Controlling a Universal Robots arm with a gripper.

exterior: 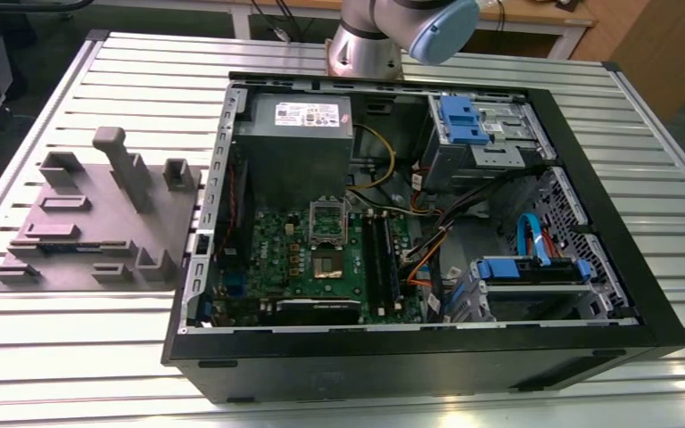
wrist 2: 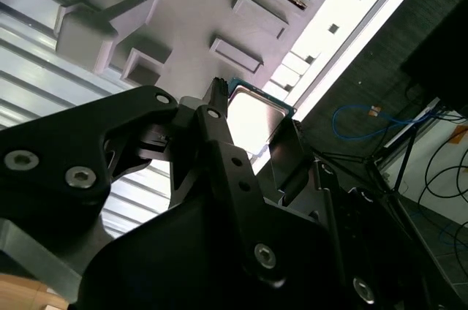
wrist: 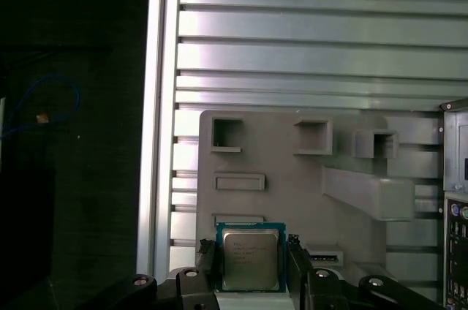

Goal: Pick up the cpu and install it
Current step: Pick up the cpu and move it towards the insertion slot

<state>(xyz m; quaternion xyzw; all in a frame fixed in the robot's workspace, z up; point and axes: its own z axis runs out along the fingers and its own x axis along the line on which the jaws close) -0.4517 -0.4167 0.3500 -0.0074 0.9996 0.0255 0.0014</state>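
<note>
The cpu [wrist: 250,257] is a flat square chip with a shiny silver top and a dark green rim. My gripper [wrist: 250,260] is shut on it, one black finger [wrist: 207,265] pressing each side. In the second wrist view the cpu [wrist 2: 254,114] shows edge-on between the fingers [wrist 2: 219,131]. It hangs in the air, well above the grey fixture plate [wrist: 292,200]. In the exterior view the open socket [exterior: 325,220] sits on the green motherboard [exterior: 307,263] inside the computer case.
The grey fixture plate [exterior: 93,227] with raised posts lies on the slatted metal table [exterior: 81,357], at the exterior view's left of the open black case [exterior: 438,357]. The case holds a grey power supply [exterior: 299,134], blue drive brackets [exterior: 467,120] and cables. The arm's base [exterior: 373,40] stands behind it.
</note>
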